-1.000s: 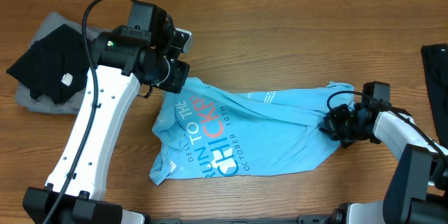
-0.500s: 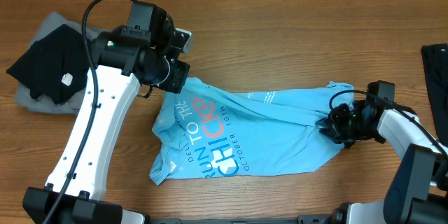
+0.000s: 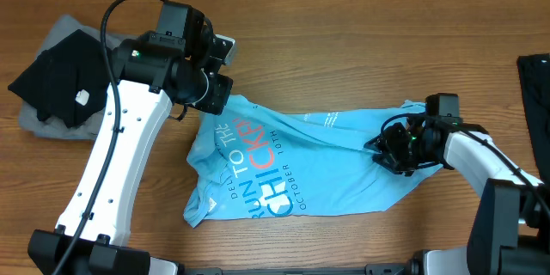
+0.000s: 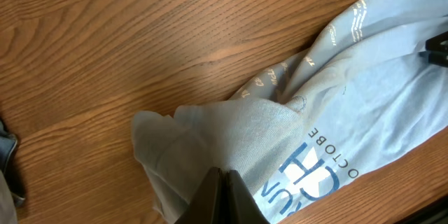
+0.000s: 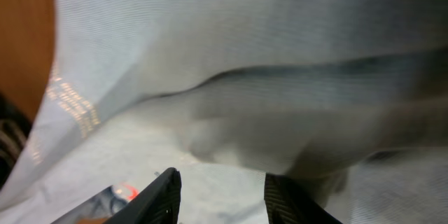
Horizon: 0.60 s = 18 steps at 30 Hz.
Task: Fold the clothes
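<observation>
The clothes in hand are a sky-blue T-shirt [image 3: 301,163] with white and orange-red lettering, lying crumpled across the middle of the table. My left gripper [image 3: 215,94] is at its upper-left corner. In the left wrist view its fingers [image 4: 220,185] are pressed together with the cloth [image 4: 231,126] bunched up to their tips. My right gripper [image 3: 378,148] lies low over the shirt's right part. Its fingers [image 5: 164,196] stand apart over the pale fabric [image 5: 245,56], with nothing pinched between them.
A black garment [image 3: 60,77] lies on a grey one [image 3: 34,122] at the far left. Another black garment [image 3: 534,86] shows at the right edge. Bare wooden table [image 3: 344,34] runs along the back and in front of the shirt.
My right gripper has opened, letting go of the shirt's right end, and has slid left over the fabric. The left arm and the shirt's left side have not moved.
</observation>
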### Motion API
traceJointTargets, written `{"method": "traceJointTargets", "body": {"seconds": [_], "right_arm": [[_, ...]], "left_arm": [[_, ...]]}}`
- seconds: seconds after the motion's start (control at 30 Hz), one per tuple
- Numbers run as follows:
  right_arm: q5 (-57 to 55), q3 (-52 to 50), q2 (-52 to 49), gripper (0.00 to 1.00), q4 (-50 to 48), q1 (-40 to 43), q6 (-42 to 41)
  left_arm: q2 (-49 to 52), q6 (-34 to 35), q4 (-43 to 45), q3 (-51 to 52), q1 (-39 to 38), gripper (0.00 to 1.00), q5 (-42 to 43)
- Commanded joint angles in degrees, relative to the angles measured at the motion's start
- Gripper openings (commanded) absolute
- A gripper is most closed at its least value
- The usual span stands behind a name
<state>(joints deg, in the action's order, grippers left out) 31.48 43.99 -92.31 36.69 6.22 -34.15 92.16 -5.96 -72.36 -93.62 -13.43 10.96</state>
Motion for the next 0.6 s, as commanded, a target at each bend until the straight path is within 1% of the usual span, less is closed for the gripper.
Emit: {"method": "traceJointTargets", "body": {"seconds": [0.0, 0.13, 0.2, 0.27, 0.33, 0.37, 0.57], "right_arm": [[-5.57, 0.59, -0.50, 0.43, -0.26, -0.52, -2.14], [-9.46, 0.59, -0.48, 0.43, -2.47, -0.35, -4.74], [-10.49, 0.59, -0.48, 0.41, -4.11, -0.35, -5.18], [-11.74, 0.59, -0.48, 0.37, -5.38, -0.35, -6.14], [-12.39, 0.59, -0.48, 0.28, -5.99, -0.35, -6.62], [-12.37, 0.59, -0.48, 0.25, -6.03, -0.35, -6.62], [-12.15, 0.70, -0.39, 0.13, -4.92, -0.20, -6.51]], "left_arm": [[-1.53, 0.20, 0.17, -0.76, -0.11, 0.04, 0.48], [-1.53, 0.17, 0.22, -0.76, -0.11, 0.04, 0.48], [-1.53, 0.17, 0.15, -0.76, -0.11, 0.04, 0.48], [-1.53, 0.17, 0.13, -0.76, -0.11, 0.04, 0.48], [-1.53, 0.17, 0.13, -0.76, -0.11, 0.04, 0.48], [-1.53, 0.17, 0.09, -0.76, -0.11, 0.04, 0.48], [-1.53, -0.33, -0.46, -0.76, -0.09, 0.04, 0.44]]}}
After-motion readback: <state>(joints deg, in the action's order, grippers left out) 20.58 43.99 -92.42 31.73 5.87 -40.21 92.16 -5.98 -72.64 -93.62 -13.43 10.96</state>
